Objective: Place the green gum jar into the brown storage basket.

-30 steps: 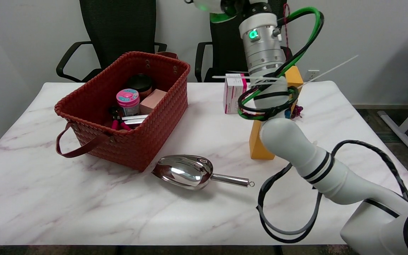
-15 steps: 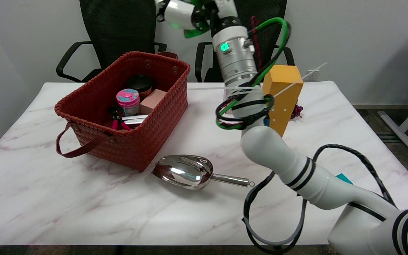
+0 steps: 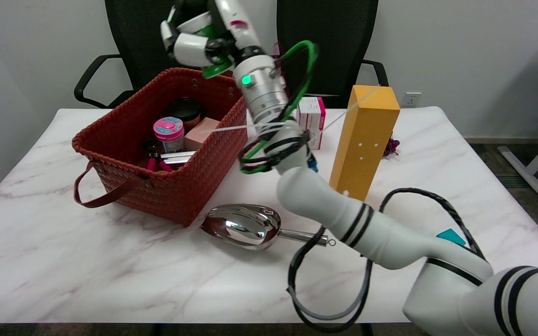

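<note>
One green gum jar [image 3: 206, 39] is up in the air, gripped in the right hand [image 3: 199, 39], whose white and black fingers [image 3: 188, 49] are wrapped around it so that only its green body and pale top peek out between them. The hand holds it above the far right corner of the brown storage basket [image 3: 189, 186], clear of the rim. Inside the woven basket sit a jar with a pink lid [image 3: 169, 133], a dark-lidded jar [image 3: 185, 109] behind it, a pink box [image 3: 202, 132], a silvery flat item and a tool with pink handles [image 3: 154, 161]; a brown strap handle [image 3: 103, 193] hangs off the near left side. The right arm [image 3: 343, 214] stretches from the lower right across the marble bench [image 3: 87, 270], trailing green and black cables. Just beside the basket's near corner lies a shiny metal scoop [image 3: 245, 226], its handle pointing right. Further right stands a tall yellow box [image 3: 364, 140], upright, with a small pink-and-white carton [image 3: 311, 121] behind the arm. Two black office chairs [image 3: 152, 46] stand beyond the bench.
</note>
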`<control>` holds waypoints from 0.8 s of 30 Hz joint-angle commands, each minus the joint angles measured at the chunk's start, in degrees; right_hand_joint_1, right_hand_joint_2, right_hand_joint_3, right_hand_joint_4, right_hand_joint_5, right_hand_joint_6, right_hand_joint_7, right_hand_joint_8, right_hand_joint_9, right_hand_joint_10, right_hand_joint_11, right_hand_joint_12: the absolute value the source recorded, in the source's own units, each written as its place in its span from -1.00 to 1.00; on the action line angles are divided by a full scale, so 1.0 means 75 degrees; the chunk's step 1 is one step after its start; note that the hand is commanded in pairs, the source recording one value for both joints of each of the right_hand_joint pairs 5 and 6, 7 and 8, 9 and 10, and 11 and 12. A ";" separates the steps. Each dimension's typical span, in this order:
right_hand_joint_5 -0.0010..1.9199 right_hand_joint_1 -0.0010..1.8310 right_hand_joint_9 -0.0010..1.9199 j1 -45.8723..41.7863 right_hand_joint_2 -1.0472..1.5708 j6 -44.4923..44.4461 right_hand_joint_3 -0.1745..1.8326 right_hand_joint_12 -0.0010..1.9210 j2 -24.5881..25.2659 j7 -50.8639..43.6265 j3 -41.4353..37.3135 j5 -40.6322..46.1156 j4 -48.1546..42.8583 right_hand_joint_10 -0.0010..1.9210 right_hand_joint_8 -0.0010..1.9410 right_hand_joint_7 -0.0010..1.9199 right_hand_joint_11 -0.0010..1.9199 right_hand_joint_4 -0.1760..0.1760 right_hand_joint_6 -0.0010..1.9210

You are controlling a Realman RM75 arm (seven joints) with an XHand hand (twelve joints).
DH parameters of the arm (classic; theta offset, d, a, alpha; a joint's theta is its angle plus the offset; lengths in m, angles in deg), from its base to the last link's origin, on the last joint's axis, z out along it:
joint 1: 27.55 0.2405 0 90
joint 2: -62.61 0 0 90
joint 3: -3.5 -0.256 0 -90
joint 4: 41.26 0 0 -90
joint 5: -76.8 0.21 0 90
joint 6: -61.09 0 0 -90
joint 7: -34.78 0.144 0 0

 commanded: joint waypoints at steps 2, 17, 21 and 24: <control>0.34 0.32 0.59 0.1179 0.86 0.0308 0.72 0.54 0.1658 0.1259 0.0671 -0.0059 0.3273 0.58 0.60 0.62 0.54 0.00 0.34; 0.33 0.33 0.55 0.1693 0.81 0.0423 0.73 0.49 0.2821 0.1819 0.0791 -0.0059 0.6059 0.55 0.58 0.59 0.49 0.00 0.33; 0.33 0.33 0.54 0.1727 0.80 0.0505 0.73 0.49 0.2897 0.2083 0.0772 -0.0059 0.6408 0.54 0.57 0.59 0.49 0.00 0.33; 0.32 0.32 0.54 0.1717 0.80 0.0521 0.72 0.49 0.2899 0.2233 0.0718 -0.0050 0.6616 0.54 0.57 0.59 0.49 0.00 0.32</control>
